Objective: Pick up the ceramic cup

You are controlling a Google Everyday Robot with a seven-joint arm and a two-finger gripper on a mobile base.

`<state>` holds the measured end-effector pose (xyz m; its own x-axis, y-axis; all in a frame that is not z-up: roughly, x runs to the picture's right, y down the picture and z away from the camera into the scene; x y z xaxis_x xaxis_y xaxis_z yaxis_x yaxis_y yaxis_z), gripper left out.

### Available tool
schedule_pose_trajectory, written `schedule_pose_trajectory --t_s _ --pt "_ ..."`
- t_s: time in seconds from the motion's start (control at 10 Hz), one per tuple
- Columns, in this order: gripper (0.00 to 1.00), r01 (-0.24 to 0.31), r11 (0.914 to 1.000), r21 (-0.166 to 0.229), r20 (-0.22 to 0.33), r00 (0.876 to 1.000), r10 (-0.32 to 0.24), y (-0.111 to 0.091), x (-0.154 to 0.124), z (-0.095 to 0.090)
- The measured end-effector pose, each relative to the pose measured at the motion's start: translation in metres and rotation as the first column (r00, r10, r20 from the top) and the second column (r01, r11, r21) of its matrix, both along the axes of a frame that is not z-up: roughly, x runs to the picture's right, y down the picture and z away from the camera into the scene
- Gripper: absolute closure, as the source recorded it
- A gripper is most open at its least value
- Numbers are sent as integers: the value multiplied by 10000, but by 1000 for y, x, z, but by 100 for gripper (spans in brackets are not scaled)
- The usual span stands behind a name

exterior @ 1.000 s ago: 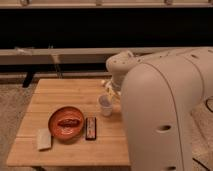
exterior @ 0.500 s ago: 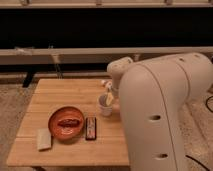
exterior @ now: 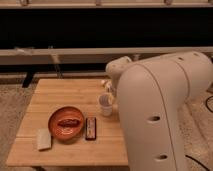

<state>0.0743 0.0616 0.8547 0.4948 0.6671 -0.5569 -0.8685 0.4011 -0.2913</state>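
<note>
The ceramic cup [exterior: 105, 105] is a small plain white handleless cup. It stands upright on the wooden table [exterior: 55, 95], right of the middle. My gripper [exterior: 109, 90] reaches down from the large white arm [exterior: 160, 110] and sits just above and behind the cup, at its rim. The arm hides the table's right part.
A wide orange bowl [exterior: 66, 122] with something red in it sits front-left of the cup. A dark bar-shaped object [exterior: 90, 128] lies right of the bowl. A pale sponge-like block [exterior: 43, 139] lies at the front left. A dark wall with rails runs behind.
The arm has come down a little, filling about as much of the view as before. The gripper has come down closer to the cup. The cup stays in its place.
</note>
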Motion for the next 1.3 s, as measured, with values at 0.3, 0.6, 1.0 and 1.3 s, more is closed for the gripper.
schedule_pose_trajectory --t_s 0.3,0.6,1.0,1.3 --pt "80 86 10000 -1 19 10000 -86 -4 -6 -8" --pt "82 303 9995 101 176 9994 -305 -21 -14 -30" --pt "82 552 9982 245 394 9976 -562 -39 -27 -52" --pt "82 817 9960 372 552 9950 -837 -50 -37 -65"
